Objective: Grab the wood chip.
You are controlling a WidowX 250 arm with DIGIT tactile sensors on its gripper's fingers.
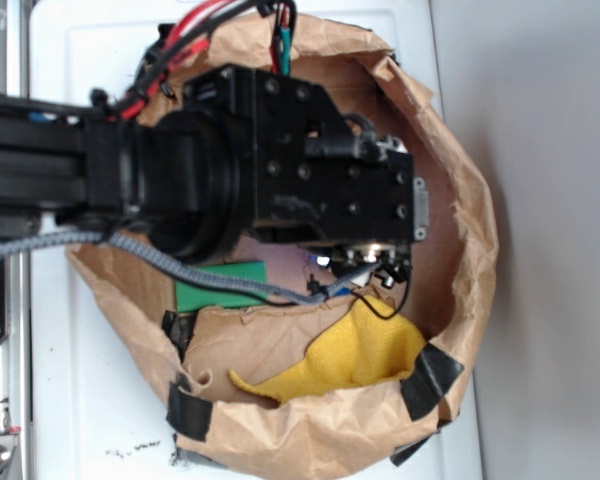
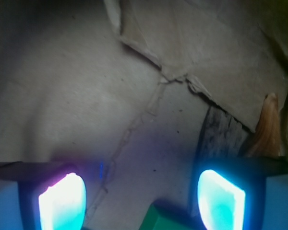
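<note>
We see a brown paper enclosure (image 1: 460,180) ringing the workspace, patched with black tape (image 1: 432,378), and the black arm (image 1: 230,150) reaching deep inside it. A yellow cloth (image 1: 355,355) lies crumpled against the paper wall, with a green block (image 1: 220,290) nearby. From the wrist view, the gripper (image 2: 141,196) stands wide, its glowing fingers (image 2: 62,201) holding nothing. The wood chip (image 2: 220,136) lies on the paper floor just beyond the right finger, an orange shell (image 2: 268,127) beside it.
</note>
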